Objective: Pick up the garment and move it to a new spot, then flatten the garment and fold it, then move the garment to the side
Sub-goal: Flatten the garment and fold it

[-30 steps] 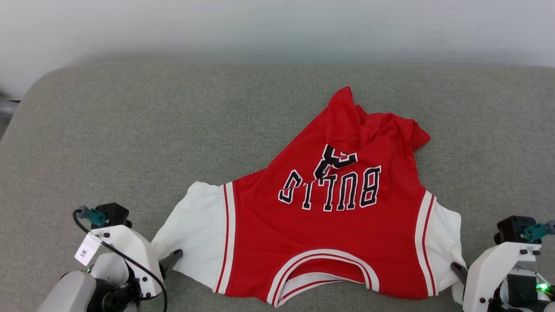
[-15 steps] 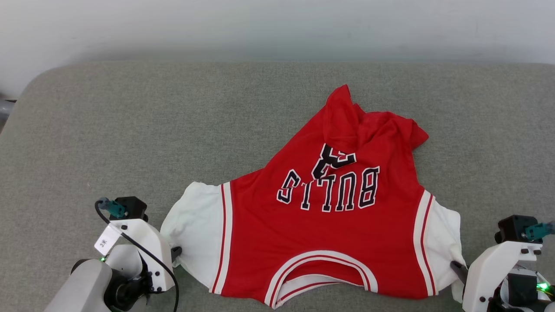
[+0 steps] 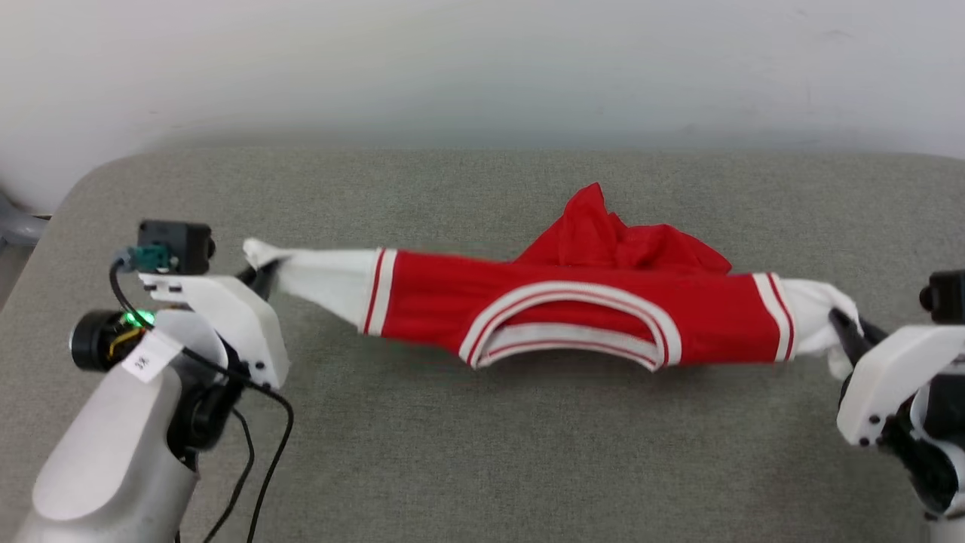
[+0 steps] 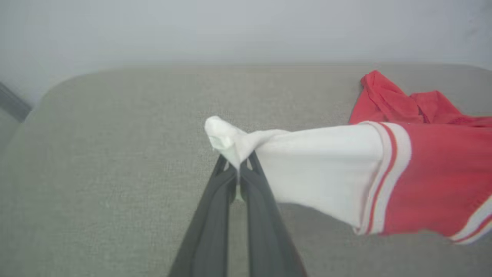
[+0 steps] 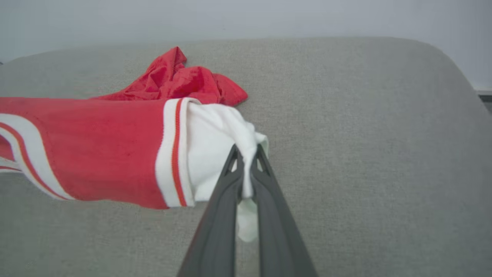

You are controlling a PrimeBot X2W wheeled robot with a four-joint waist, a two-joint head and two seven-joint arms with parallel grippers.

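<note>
Spanning left-right, taut: garment, collar facing robot.

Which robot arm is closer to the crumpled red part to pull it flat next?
Right, probably. The jersey's crumpled red part lies nearer the right tool than the left tool. Both are shut on its sleeves, so it must let go first.

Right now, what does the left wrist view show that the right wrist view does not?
Left wrist view: the left gripper shut on a white sleeve. Right wrist view: the right gripper shut on the opposite sleeve, some cloth hanging between its fingers. Both: the garment held stretched above the grey cushion, its crumpled red end lying on it.
</note>
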